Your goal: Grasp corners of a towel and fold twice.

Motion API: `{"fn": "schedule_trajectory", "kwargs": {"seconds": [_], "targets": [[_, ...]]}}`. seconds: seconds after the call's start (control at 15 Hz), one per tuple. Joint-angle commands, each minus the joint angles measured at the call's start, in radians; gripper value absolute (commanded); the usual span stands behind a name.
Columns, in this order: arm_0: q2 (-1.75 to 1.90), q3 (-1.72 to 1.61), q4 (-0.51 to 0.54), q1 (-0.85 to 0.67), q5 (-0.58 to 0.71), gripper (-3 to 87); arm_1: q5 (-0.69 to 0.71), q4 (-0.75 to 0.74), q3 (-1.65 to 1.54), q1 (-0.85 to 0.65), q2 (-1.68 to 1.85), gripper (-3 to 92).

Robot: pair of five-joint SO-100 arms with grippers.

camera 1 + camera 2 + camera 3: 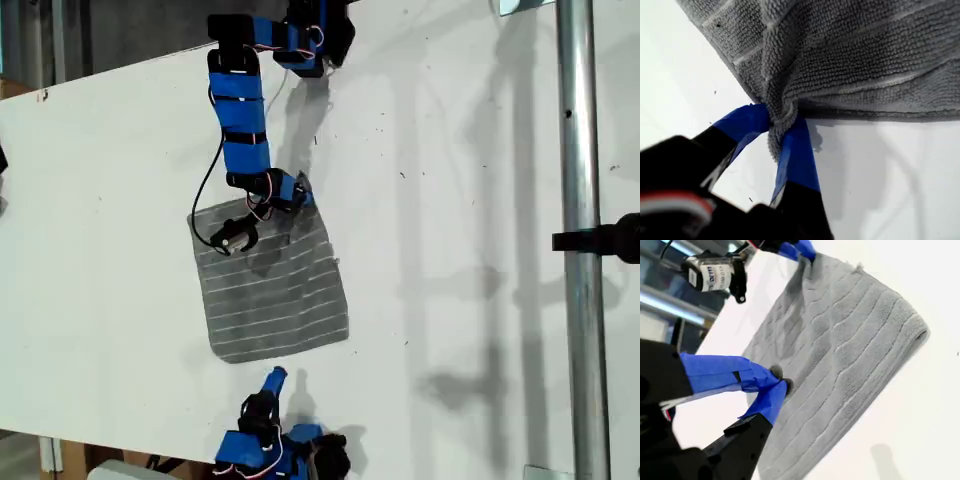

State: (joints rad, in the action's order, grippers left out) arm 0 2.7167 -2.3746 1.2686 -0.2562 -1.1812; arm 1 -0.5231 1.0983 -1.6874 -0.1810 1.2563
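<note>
Two blue-taped SO-100 arms face each other across a white worktop [460, 240], one reaching in from the top of the exterior view and the other from the bottom. Between them lies the grey, roughly square towel with thin white stripes [278, 295], spread mostly flat a little towards the exterior view's left of the worktop's middle.

My first pincer [298, 192] is clamped on one rounded corner of the cloth [778, 136], the one at the top of the towel, towards the exterior view's right. Its wrist camera shows the pile bunched into a tight pleat between the two blue fingers [799, 150], with the edge beside it raised enough to throw a shadow on the worktop.

My second pincer [275, 377] sits at the towel's opposite side, just off the bottom edge in the exterior view. Its wrist camera shows its taped tips [771, 390] drawn together with no cloth between them.

A bare metal pole [580, 260] runs up the exterior view's right side.
</note>
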Motion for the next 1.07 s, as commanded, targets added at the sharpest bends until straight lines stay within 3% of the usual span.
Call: {"fn": "schedule_trajectory", "kwargs": {"seconds": [0.0, 0.2, 0.27, 0.4, 0.53, 0.67, 1.0], "targets": [[-0.408, 0.367, 0.034, -0.008, 0.210, -3.1, -0.009, -0.018, 0.052, 0.014, 0.003, -0.2], [-0.742, 0.689, 0.144, 0.017, 0.376, -0.1, -0.015, -0.011, 0.067, 0.023, 0.003, -0.2], [-0.801, 0.750, 0.166, 0.032, 0.379, 17.5, -0.017, -0.009, 0.067, 0.023, 0.003, -0.2], [-0.824, 0.792, 0.175, 0.061, 0.431, 27.2, -0.018, -0.008, 0.069, 0.020, 0.005, -0.2], [-0.815, 0.732, 0.187, 0.072, 0.454, 28.0, -0.021, -0.005, 0.069, 0.018, 0.014, -0.2], [-0.844, 0.606, 0.132, 0.100, 0.482, 27.0, -0.028, -0.005, 0.069, 0.018, 0.017, -0.2], [-1.029, 0.433, -0.060, 0.140, 0.397, 24.2, -0.035, -0.011, 0.072, 0.020, 0.018, -0.2]]}}
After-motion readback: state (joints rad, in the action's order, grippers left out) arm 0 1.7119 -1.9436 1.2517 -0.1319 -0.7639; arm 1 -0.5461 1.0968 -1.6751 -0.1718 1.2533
